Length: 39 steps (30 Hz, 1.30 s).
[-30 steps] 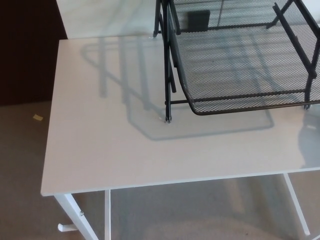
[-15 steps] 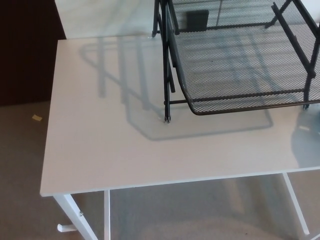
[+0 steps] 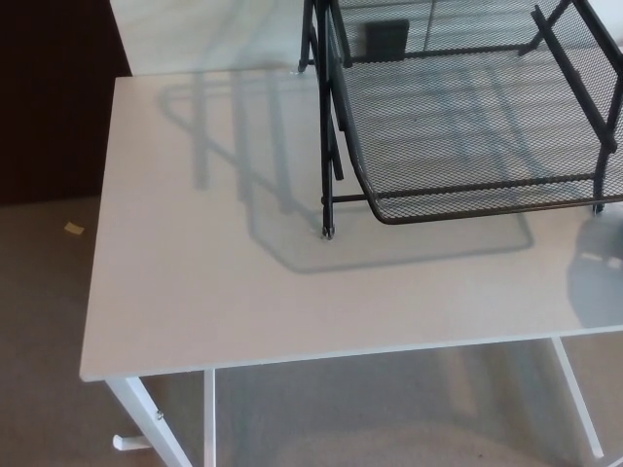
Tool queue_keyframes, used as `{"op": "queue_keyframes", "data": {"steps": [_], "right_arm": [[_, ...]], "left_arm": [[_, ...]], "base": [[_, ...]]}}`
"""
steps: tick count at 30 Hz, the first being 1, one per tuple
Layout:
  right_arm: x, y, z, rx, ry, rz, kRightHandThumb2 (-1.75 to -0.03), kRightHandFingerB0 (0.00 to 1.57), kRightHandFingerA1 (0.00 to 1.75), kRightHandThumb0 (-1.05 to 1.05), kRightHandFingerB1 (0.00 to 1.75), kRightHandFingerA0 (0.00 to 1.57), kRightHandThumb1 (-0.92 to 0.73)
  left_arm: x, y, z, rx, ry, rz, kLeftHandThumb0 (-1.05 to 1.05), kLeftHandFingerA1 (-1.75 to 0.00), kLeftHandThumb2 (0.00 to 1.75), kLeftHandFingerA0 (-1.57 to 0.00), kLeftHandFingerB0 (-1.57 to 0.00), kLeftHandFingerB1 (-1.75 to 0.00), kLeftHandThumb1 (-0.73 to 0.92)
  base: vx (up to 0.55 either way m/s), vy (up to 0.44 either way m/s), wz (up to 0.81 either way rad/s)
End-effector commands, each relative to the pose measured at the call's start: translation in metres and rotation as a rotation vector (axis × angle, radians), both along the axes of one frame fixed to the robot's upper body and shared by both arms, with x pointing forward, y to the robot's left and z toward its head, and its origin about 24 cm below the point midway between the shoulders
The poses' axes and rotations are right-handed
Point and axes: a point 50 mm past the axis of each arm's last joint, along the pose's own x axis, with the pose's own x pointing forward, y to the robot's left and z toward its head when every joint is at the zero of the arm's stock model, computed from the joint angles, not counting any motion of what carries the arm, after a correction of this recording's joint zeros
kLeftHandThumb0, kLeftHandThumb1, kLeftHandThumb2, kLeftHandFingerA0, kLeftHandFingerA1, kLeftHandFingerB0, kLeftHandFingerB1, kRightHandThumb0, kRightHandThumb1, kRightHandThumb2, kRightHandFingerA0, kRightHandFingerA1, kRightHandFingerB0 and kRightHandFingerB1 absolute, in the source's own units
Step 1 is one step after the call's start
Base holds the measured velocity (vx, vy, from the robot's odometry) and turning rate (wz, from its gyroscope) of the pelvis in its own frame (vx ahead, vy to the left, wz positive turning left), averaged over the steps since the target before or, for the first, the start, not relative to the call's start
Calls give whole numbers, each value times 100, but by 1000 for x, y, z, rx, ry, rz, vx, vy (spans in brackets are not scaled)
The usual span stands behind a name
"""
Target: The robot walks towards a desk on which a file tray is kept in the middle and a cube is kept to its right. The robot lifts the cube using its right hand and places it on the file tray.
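Standing toward the far right part of the white surface [image 3: 195, 282], a black wire-mesh file tray [image 3: 487, 184] fills the upper right of the head view, its right side and back cut off by the picture's edge. Its mesh floor sits raised above the surface on thin black legs, and the near-left leg's foot [image 3: 329, 232] rests on the white top. Black uprights rise along the tray's left side and at its right. The mesh is bare where it shows. A pale shadow of the frame [image 3: 243, 156] falls across the surface to the tray's left and in front of it, and a soft grey blur [image 3: 596, 287] lies at the right edge of the surface. Through the mesh at the back a dark rectangle [image 3: 386, 39] shows; I cannot tell what it is. Below the near edge are the white desk legs [image 3: 146, 423]. On the brownish floor [image 3: 39, 331] to the left lies a small yellow scrap [image 3: 73, 229]. The cube is out of frame. Neither the left hand nor the right hand is in view, so I cannot tell how the fingers stand.
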Motion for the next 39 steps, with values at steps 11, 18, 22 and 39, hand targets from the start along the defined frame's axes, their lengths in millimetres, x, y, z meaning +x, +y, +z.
{"op": "queue_keyframes", "data": {"steps": [11,18,22,39], "right_arm": [[-42,-29,-35,96,289,-57,-67,69,156,-22,123,76,-79],[-36,-28,-20,78,247,-7,-70,70,156,-23,115,75,-78],[-31,-27,-12,63,172,11,-69,77,157,-23,127,84,-72],[-7,-24,32,22,48,79,-79,85,157,-21,123,93,-66]], "left_arm": [[-5,9,13,55,-5,-34,-103,-88,109,-52,-32,-75,66],[-4,12,16,68,-4,-38,-101,-93,75,-49,-32,-81,91],[-5,12,16,68,-4,-31,-103,-96,71,-53,-31,-81,91],[-8,14,19,76,11,-57,-103,-98,74,-50,-30,-82,92]], "base": [[0,0,0],[0,0,0],[0,0,0],[0,0,0]]}}
